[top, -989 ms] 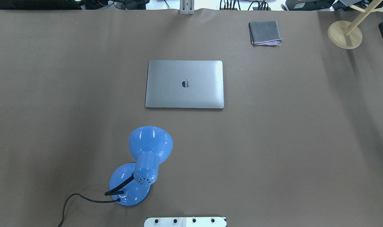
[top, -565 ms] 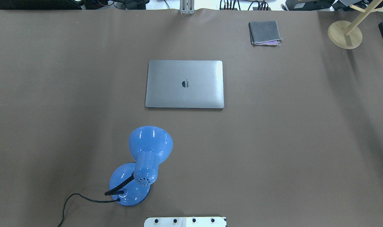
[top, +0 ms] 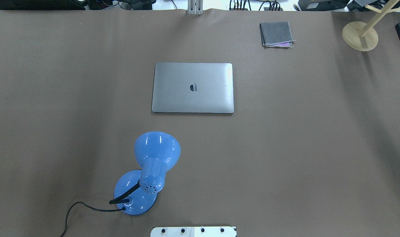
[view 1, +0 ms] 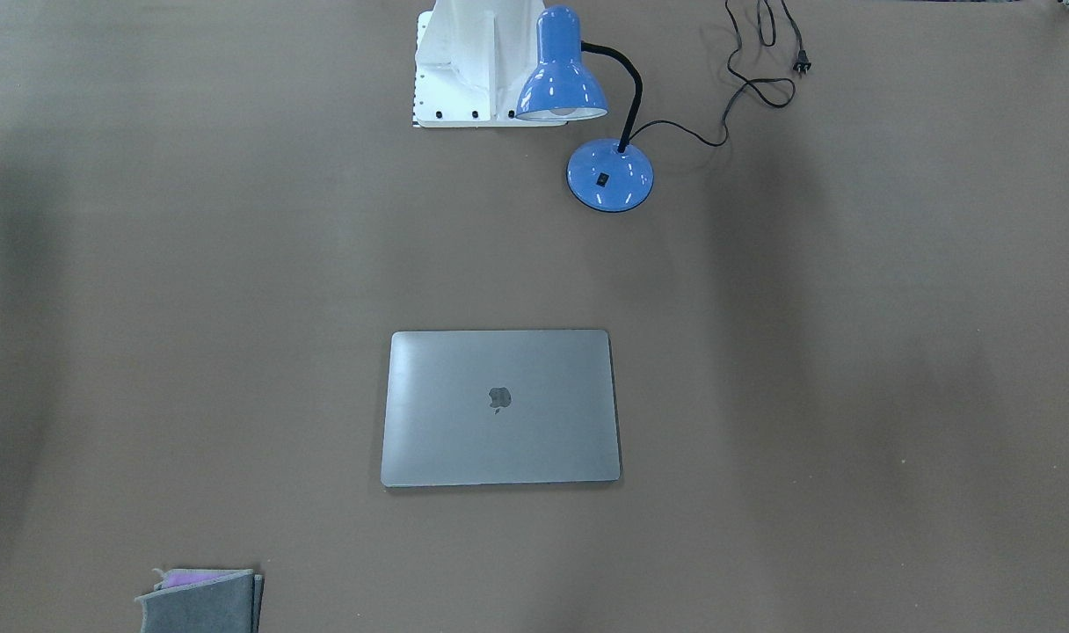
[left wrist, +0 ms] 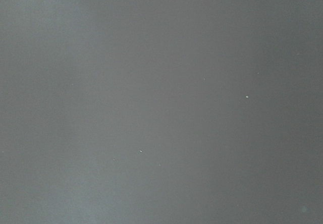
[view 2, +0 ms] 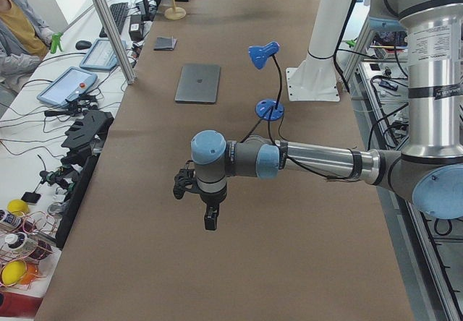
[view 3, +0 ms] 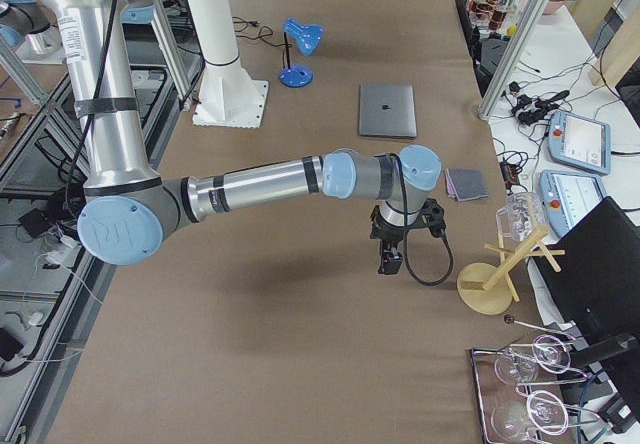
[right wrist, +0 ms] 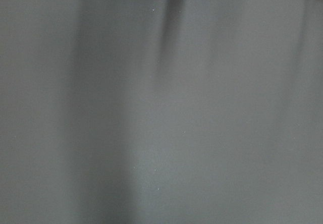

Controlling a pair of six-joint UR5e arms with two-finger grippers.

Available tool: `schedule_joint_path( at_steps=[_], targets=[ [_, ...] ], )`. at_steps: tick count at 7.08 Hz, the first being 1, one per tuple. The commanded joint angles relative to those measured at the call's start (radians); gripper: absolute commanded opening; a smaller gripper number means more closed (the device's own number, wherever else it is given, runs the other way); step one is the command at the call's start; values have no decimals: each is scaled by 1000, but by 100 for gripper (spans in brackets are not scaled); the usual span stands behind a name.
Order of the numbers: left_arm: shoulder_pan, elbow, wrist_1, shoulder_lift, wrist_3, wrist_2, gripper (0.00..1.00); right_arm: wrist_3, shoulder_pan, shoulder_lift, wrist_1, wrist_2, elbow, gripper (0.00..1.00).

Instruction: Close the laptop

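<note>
The space-grey laptop (top: 192,88) lies shut and flat in the middle of the brown table, its lid with the dark apple logo facing up. It also shows in the front-facing view (view 1: 500,407), the left view (view 2: 199,83) and the right view (view 3: 387,110). My left gripper (view 2: 210,222) shows only in the left view, hanging over the table far from the laptop; I cannot tell whether it is open or shut. My right gripper (view 3: 390,260) shows only in the right view, likewise far from the laptop; its state cannot be told. The left wrist view shows only bare table; the right one also shows the edge of a dark object at the top right corner.
A blue desk lamp (top: 149,171) with a black cord stands between the robot base (top: 193,231) and the laptop. A folded grey cloth (top: 276,34) lies at the far right. A wooden stand (top: 360,35) sits at the far right corner.
</note>
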Motion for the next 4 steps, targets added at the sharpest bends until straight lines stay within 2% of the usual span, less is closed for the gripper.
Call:
schedule_joint_path(
  at_steps=[1, 4],
  targets=[
    [-1, 3, -6, 0, 1, 3, 98, 12, 1, 7, -2, 3, 2, 100],
    [1, -8, -7, -26, 0, -3, 98, 29, 1, 9, 2, 2, 22, 100]
  ],
)
